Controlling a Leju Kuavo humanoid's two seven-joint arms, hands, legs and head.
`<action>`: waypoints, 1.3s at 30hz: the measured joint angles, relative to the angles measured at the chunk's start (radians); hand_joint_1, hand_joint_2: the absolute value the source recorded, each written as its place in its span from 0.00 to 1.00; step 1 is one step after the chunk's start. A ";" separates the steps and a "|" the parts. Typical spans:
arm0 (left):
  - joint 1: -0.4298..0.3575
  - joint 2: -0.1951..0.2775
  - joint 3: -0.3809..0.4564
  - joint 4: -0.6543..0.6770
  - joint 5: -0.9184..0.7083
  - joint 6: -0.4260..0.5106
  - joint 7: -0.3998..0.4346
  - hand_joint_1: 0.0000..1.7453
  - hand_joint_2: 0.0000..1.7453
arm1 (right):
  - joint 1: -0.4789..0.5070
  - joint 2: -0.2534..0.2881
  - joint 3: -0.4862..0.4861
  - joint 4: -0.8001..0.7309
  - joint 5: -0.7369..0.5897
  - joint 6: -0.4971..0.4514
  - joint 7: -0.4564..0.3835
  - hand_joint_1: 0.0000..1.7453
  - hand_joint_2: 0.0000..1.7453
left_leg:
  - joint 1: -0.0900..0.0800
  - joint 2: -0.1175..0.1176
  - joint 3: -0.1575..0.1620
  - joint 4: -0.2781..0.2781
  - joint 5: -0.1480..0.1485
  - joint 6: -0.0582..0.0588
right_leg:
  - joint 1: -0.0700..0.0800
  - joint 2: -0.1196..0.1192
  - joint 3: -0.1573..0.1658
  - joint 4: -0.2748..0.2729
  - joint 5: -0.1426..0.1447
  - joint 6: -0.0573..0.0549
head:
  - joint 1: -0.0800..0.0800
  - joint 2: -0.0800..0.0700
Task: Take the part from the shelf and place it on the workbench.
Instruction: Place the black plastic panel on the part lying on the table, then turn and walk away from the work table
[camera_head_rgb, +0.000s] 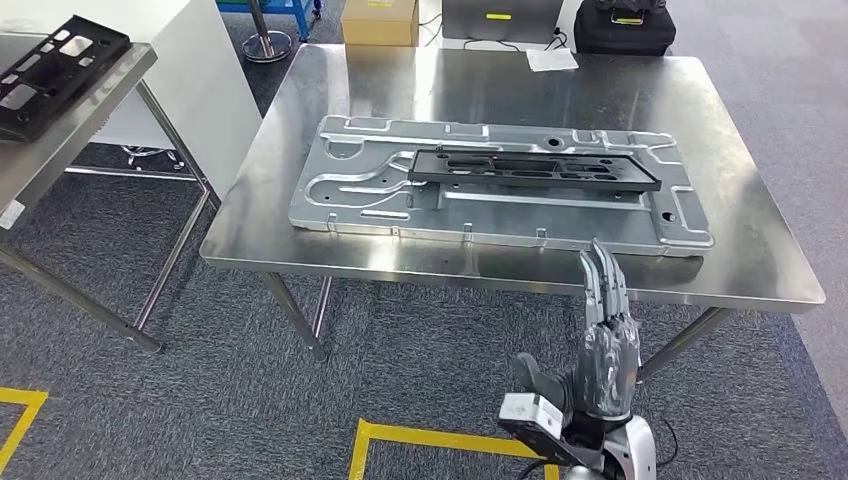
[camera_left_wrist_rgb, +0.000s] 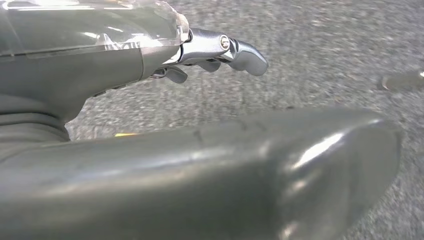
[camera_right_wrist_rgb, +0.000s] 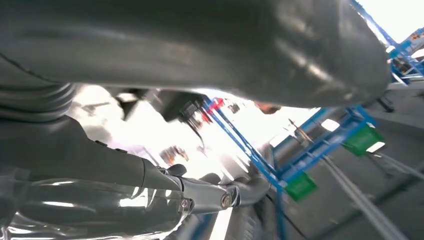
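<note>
Black part (camera_head_rgb: 533, 167) on grey plate (camera_head_rgb: 497, 186) on workbench (camera_head_rgb: 730, 266), right hand (camera_head_rgb: 606, 340) fingers straight, empty, left hand (camera_left_wrist_rgb: 150, 135) empty

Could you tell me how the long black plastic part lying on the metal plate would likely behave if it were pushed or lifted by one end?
The black part looks thin, long and full of cut-outs, so it is probably light and may flex when lifted by one end. Lying flat on the smooth metal plate, it would likely slide rather than tip or roll.
</note>
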 joint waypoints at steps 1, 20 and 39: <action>0.002 -0.001 0.005 0.000 0.003 0.002 0.000 0.00 0.00 | 0.032 0.003 0.000 -0.011 -0.035 -0.003 -0.016 0.00 0.25 | 0.001 0.000 -0.006 0.062 -0.033 -0.004 | 0.001 -0.001 -0.017 0.002 0.012 0.000 | 0.000 0.000; 0.019 -0.035 0.125 0.000 -0.014 0.024 0.009 0.00 0.00 | 0.122 0.271 -0.802 0.571 -0.358 0.491 -0.423 0.00 0.00 | -0.005 0.005 0.122 -0.205 0.121 0.047 | -0.005 0.015 -0.117 0.289 0.003 0.062 | -0.001 0.000; 0.022 -0.044 0.201 -0.001 -0.049 0.102 0.146 0.00 0.00 | -0.108 0.266 -1.373 1.456 -0.019 0.247 0.158 0.00 0.00 | -0.025 0.054 0.167 -0.177 0.077 0.036 | 0.018 -0.066 0.059 -0.011 -0.053 0.011 | -0.003 0.000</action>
